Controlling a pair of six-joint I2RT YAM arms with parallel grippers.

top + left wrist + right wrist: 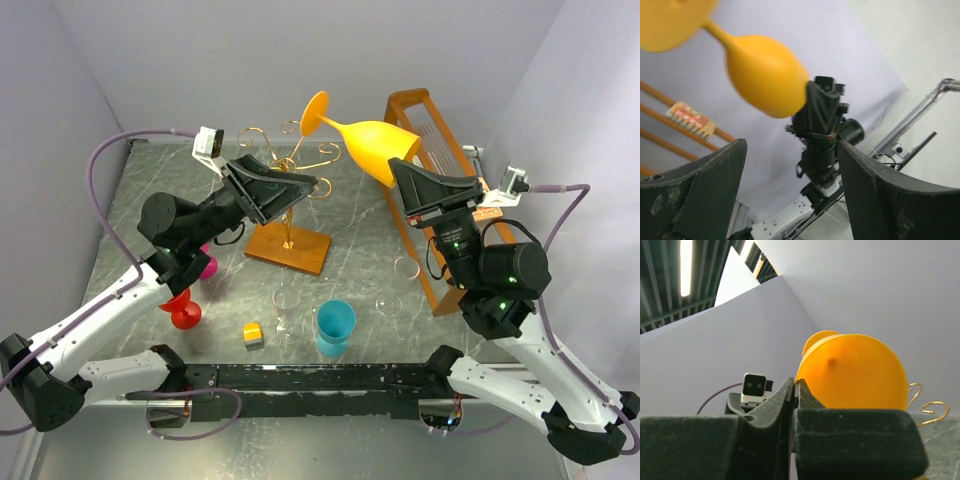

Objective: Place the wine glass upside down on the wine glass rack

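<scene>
The rack point(291, 246) stands left of centre on the bench point(365, 262). The orange glass point(372, 147) hangs tilted in the air just right of the rack's scrolls, foot pointing up-left, its rim pinched by the right end effector point(398, 172). The left end effector point(792, 190) is spread wide beside the rack.

Plain pale lavender walls point(200, 60) box in a grey marbled desk point(150, 190), and a strip light point(686, 265) glows upper left in the right wrist view.
</scene>
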